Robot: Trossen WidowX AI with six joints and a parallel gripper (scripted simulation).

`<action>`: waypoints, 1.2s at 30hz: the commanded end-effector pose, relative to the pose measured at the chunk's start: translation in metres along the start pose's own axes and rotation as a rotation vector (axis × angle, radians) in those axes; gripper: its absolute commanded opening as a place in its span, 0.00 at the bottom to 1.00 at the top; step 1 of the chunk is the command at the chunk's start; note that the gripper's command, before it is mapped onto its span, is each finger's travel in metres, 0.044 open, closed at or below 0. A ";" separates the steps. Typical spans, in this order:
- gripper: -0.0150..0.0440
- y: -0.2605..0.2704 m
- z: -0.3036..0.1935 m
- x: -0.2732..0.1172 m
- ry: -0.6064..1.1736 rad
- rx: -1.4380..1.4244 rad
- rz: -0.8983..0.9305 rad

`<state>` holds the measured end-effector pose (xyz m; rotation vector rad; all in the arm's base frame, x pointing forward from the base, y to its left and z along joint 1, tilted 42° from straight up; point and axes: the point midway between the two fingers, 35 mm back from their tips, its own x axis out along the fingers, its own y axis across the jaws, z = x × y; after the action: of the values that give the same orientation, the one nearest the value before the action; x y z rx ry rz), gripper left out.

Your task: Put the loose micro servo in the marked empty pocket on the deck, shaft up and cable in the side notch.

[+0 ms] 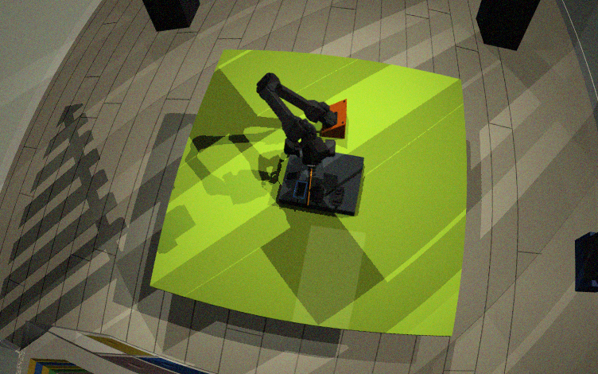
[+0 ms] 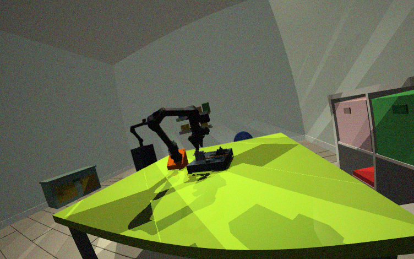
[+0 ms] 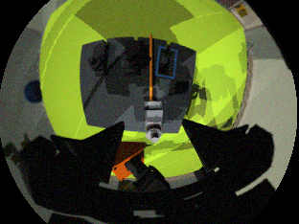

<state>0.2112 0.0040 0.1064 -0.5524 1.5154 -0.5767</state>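
As things stand: no part of the placing is done; judged to be at the approach, before any grasp.
Servo (image 3: 152, 116): taken to be the pale grey block with a round top, at the deck's (image 3: 103, 84) lower edge in the wrist view; not in the pocket.
Pocket (image 3: 167, 62): blue-outlined, upper right of the servo on the deck; dark inside, looks unfilled.
Gripper (image 3: 153, 125): hangs over the servo, above the deck's left end in the exterior view.
Fingers: spread wide, released, nothing between them; one on each side of the servo, seemingly apart from it.
Cable: thin orange line from the servo up across the deck.
Counter (image 3: 64, 58): yellow-green, carries the deck.
Left to do: grasp, carry to the pocket, seat ears flat with shaft up and cable in the notch, release, withdraw.
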 end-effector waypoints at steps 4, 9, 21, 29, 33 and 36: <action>1.00 -0.001 0.001 0.009 -0.007 -0.001 -0.005; 1.00 -0.001 0.001 0.016 -0.008 -0.001 -0.005; 0.82 -0.001 0.001 0.026 -0.008 -0.001 -0.005; 0.47 -0.001 0.001 0.026 -0.008 -0.001 -0.005; 0.42 -0.001 0.001 0.026 -0.008 -0.001 -0.005; 0.39 -0.001 0.001 0.026 -0.008 -0.001 -0.005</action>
<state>0.2106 -0.0140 0.0872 -0.5543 1.5111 -0.5782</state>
